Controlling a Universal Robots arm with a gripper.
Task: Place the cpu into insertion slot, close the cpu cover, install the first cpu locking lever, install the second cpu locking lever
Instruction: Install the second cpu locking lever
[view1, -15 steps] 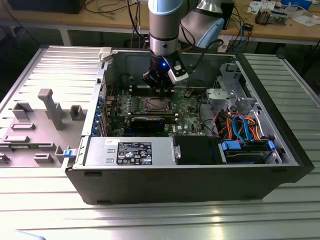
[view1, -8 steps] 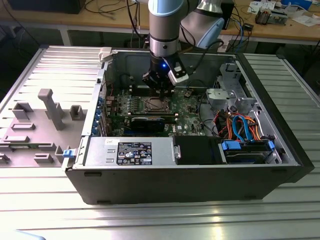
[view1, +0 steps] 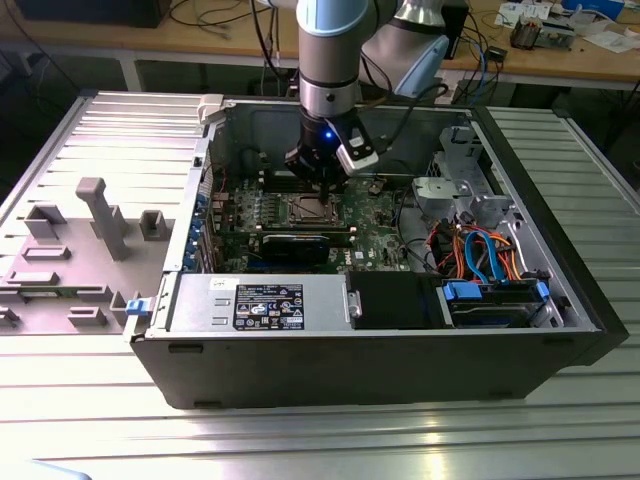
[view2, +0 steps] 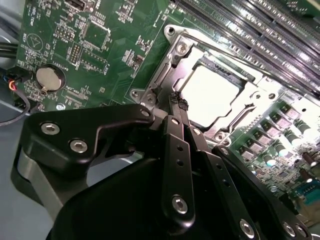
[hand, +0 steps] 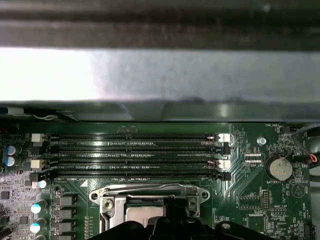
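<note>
In the exterior view my gripper (view1: 322, 182) hangs inside the open computer case, just above the insertion slot (view1: 310, 208) on the green motherboard. The second wrist view shows the silver-topped cpu (view2: 210, 92) lying flat in the slot. The cpu cover (view2: 252, 95) lies down around it as a metal frame. My gripper (view2: 176, 101) is shut, its tips pressed together at the frame's edge beside a thin metal lever (view2: 159, 80). Whether the tips touch the lever I cannot tell. In the first wrist view the cover (hand: 150, 191) sits just below the memory slots.
Long black memory slots (hand: 135, 155) run beside the socket, and a coin battery (hand: 280, 167) sits nearby. A black card (view1: 295, 247), a power supply (view1: 260, 300) and a drive cage with coloured cables (view1: 490, 260) crowd the case. Grey fixtures (view1: 100, 215) stand on the table at the exterior view's left.
</note>
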